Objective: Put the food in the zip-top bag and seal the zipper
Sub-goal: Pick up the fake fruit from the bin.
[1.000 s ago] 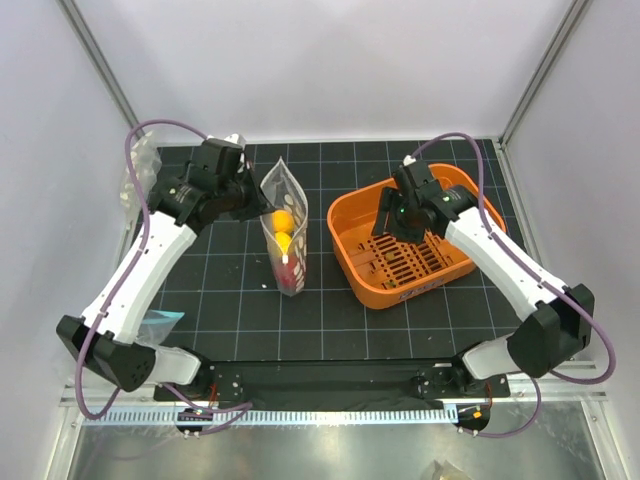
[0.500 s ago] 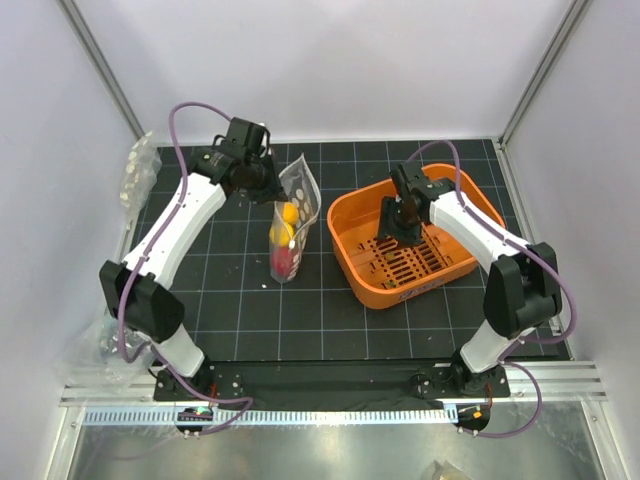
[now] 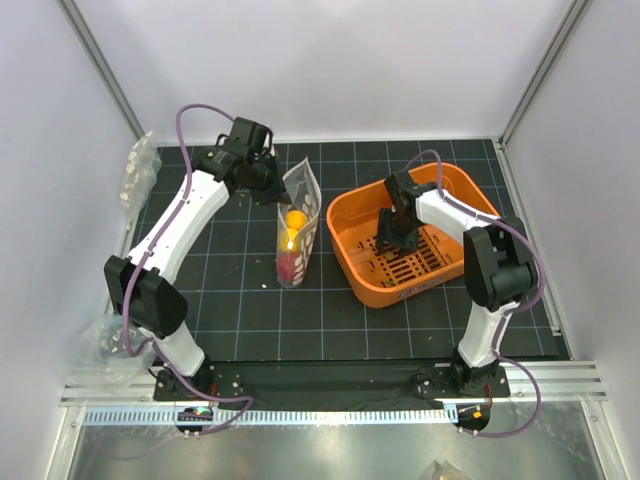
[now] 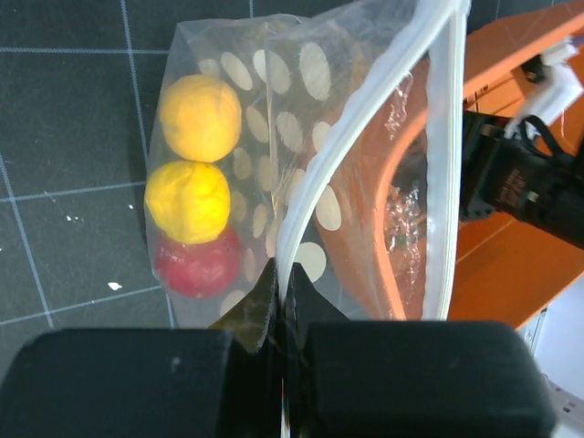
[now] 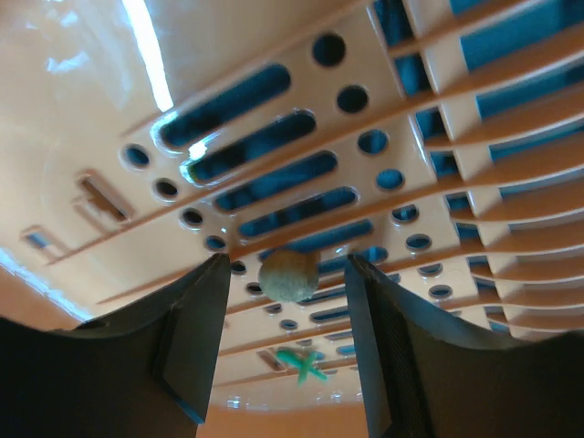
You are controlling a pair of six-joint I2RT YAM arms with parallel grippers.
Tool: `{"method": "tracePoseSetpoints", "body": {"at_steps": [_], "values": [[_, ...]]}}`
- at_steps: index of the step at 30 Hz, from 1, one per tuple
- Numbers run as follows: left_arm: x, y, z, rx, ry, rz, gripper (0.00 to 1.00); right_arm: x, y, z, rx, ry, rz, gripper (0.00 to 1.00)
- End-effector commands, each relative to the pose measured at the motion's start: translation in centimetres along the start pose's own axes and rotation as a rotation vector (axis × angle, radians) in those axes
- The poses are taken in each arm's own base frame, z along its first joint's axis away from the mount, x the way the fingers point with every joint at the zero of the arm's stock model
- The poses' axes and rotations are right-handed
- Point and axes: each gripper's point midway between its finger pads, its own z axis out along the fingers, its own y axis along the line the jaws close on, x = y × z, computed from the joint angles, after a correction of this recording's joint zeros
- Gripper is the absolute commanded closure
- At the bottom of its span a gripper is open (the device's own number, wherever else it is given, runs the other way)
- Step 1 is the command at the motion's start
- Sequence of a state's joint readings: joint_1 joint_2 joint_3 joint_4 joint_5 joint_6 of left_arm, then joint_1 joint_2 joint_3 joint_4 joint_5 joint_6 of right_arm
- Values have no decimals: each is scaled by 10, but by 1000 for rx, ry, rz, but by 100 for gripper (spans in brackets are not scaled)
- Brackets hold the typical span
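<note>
Three fruits (image 4: pixel 189 201), two yellow and one red, sit low in the zip-top bag (image 4: pixel 274 137). The left tool (image 4: pixel 281 283), clamped on the bag's rim by the zipper (image 4: pixel 441 164), has lowered it a little just left of the orange basket (image 3: pixel 350 255). Inside the basket the right tool (image 5: pixel 287 274) has dropped, fingers apart, astride a small dull ball (image 5: pixel 288 276), probably one last piece before sealing.

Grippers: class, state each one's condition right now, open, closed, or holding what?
Left gripper: closed on the rim of the clear white-dotted zip-top bag.
Right gripper: open inside the orange slotted plastic basket, straddling a small tan ball, ungripped.
</note>
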State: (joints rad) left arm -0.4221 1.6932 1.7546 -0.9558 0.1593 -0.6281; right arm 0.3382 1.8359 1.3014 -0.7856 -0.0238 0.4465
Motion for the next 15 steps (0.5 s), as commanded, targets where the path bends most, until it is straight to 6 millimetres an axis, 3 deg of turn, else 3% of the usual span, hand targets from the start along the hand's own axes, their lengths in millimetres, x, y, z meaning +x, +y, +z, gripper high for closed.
{"method": "tracePoseSetpoints", "body": {"at_steps": [1, 6, 10, 15], "values": [[-17, -15, -21, 55, -51, 18, 100, -25, 11, 2, -32, -76, -1, 40], [-19, -11, -25, 30, -67, 27, 100, -26, 0, 13, 40, -63, -2, 55], [-18, -10, -26, 28, -70, 25, 100, -24, 0, 5, 34, -74, 6, 64], [-13, -4, -23, 11, -74, 12, 100, -17, -8, 8, 54, -68, -2, 43]]}}
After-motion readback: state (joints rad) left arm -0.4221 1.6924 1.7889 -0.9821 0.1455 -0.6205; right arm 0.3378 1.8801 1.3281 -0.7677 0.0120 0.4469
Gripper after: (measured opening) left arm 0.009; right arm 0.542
